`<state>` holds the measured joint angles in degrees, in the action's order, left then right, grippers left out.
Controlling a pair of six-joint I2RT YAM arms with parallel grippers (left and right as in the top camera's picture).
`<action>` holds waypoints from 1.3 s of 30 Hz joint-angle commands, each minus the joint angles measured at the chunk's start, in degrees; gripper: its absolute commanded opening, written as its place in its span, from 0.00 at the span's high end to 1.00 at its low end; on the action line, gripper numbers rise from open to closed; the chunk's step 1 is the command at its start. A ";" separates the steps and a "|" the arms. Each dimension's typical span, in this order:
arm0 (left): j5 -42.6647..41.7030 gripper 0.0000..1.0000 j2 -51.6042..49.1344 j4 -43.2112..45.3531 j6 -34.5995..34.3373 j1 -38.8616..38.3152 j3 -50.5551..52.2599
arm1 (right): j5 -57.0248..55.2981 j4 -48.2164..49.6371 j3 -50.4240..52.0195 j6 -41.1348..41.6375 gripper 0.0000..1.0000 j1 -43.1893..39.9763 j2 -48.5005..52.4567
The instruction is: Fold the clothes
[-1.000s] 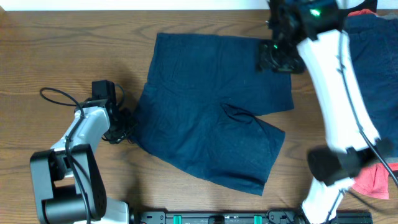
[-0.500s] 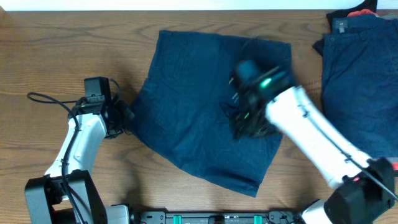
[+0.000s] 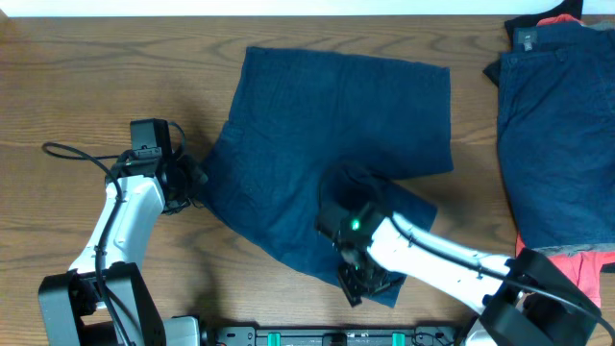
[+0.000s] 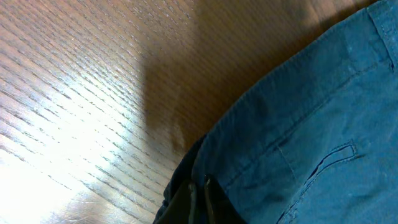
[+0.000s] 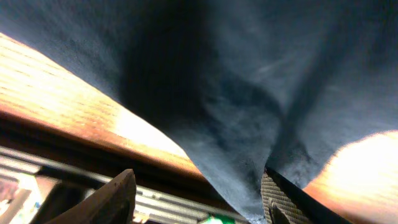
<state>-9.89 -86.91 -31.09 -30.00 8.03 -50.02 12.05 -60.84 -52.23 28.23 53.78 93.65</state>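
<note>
Two navy: centre shorts (image 3: 327, 144), right shorts (image 3: 557, 144); one coral-red garment (image 3: 588, 277); one black garment (image 3: 524, 37).

The fingers (image 4: 186, 205) show only as dark tips at the bottom edge, set close together with a thin slit between them. The hem of the navy shorts (image 4: 311, 124) runs into that slit and is pinched there, bunching slightly. From the fingers the hem climbs up and to the right. A stitched pocket opening (image 4: 329, 158) lies right of the fingers. Left of them and above is the bare wooden surface (image 4: 93, 93).
</note>
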 commanded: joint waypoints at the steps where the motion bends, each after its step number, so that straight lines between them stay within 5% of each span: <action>1: 0.55 0.94 0.11 -0.04 0.17 -0.09 -0.07 | -1.70 2.36 2.99 4.92 0.39 1.27 -1.07; 12: 0.55 0.94 0.11 -0.07 1.84 -0.09 -0.07 | -11.61 5.38 5.11 15.93 0.52 -1.49 -1.07; 17: 0.52 0.94 0.11 -0.13 2.32 -0.09 -0.07 | -10.95 5.03 5.53 19.41 0.99 -1.49 -1.07; 24: 0.11 0.94 4.79 -5.70 3.93 0.02 -2.23 | -11.76 0.87 2.80 22.82 0.99 -8.15 -8.28; 32: 0.11 0.94 17.81 -9.94 4.22 0.02 -2.51 | -12.26 -5.88 -9.29 8.92 0.99 -26.97 -22.34; 39: 0.02 0.94 26.08 -18.73 4.17 0.02 -2.51 | -13.55 -15.39 -22.29 -0.55 0.99 -38.86 -24.98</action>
<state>-12.10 -63.24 -48.64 -26.74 7.60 -51.24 2.15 -74.24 -70.50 33.74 18.33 69.60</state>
